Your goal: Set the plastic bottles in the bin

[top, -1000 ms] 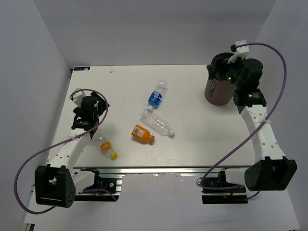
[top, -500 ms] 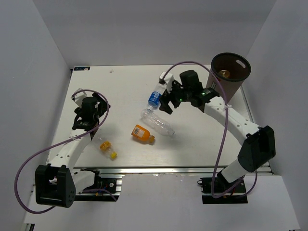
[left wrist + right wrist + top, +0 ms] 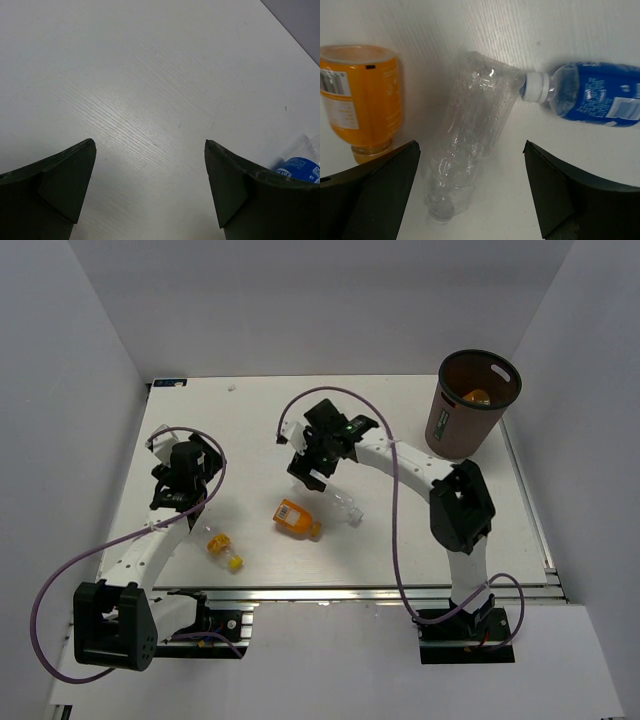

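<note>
Plastic bottles (image 3: 345,505): four lie on their sides on the tabletop (image 3: 250,410); one orange-filled bottle (image 3: 474,396) is already inside the bin (image 3: 455,435).
Bin: upright at the far right corner, well apart from the rest.
Larger clear bottle (image 3: 470,125): lies between the orange bottle (image 3: 360,95) and the blue-label bottle (image 3: 600,97), whose white cap meets its end.
Right pincer (image 3: 470,150): your jaws stand wide and empty above the clear bottle, one finger on each side of its body; I judge this lines up the next pick.
Left pincer (image 3: 150,150): wide apart, holding nothing, over bare tabletop.
Yellow-cap bottle (image 3: 224,548): near your left arm, so suited to that side.
Risk: the neighbours crowd the clear bottle; closing could nudge them.
</note>
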Motion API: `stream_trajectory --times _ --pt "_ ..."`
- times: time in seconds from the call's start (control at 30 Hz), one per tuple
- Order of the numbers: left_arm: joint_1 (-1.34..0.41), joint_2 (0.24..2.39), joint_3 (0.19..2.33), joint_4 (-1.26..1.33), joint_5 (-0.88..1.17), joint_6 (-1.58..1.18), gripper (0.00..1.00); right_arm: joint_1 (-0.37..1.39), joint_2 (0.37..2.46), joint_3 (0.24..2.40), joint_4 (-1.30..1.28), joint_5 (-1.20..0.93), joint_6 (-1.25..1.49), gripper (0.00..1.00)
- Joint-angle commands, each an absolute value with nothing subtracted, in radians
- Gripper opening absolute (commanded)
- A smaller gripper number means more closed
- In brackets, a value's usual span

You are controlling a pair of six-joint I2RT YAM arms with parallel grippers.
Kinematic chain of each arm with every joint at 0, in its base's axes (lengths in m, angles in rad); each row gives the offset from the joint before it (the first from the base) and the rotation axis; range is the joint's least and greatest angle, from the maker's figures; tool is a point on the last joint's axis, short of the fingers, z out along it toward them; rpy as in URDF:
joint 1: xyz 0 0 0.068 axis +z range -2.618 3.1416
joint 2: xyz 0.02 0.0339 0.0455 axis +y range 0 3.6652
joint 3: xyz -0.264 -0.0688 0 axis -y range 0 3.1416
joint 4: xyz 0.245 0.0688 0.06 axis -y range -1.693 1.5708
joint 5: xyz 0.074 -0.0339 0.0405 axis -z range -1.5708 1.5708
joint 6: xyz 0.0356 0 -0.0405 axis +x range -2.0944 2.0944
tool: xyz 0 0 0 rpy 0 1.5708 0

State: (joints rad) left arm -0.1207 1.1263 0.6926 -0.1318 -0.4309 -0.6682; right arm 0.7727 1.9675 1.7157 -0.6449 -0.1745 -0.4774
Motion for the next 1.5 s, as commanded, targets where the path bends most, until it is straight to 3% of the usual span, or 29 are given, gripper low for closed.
stream_trajectory --times 0.0,0.3,0.47,0.83,1.13,1.27,1.33,1.43,1.47 --pt "-0.118 1.086 0.684 -0.141 -0.482 -0.657 0.98 0.788 2.005 1.792 -0.748 -0.071 -0.482 0.89" --pt "-0.118 1.059 0.701 -0.187 -0.529 -0.664 0.98 0.816 2.078 1.807 -0.741 0.116 -0.483 0.89" --pt "-0.118 1.042 0.695 -0.186 -0.514 -0.67 0.98 0.815 2.097 1.758 -0.736 0.12 -0.413 0.89" --pt "-0.118 0.997 0.69 -0.189 -0.495 -0.669 0.98 0.798 1.982 1.477 -0.479 0.008 -0.31 0.89" --pt "-0.118 1.006 0.696 -0.192 -0.492 -0.67 0.98 0.784 1.818 1.335 -0.31 -0.006 -0.261 0.75" --pt "-0.118 1.011 0.699 -0.199 -0.512 -0.675 0.98 0.766 1.679 1.287 -0.252 0.048 -0.236 0.54" --pt "-0.118 1.009 0.698 -0.199 -0.512 -0.675 0.98 0.752 1.628 1.278 -0.242 0.025 -0.242 0.5" --pt "-0.118 1.009 0.695 -0.195 -0.511 -0.675 0.98 0.733 1.536 1.263 -0.209 -0.011 -0.258 0.32" --pt "-0.118 1.009 0.695 -0.195 -0.512 -0.673 0.98 0.727 1.499 1.258 -0.2 -0.034 -0.268 0.31"
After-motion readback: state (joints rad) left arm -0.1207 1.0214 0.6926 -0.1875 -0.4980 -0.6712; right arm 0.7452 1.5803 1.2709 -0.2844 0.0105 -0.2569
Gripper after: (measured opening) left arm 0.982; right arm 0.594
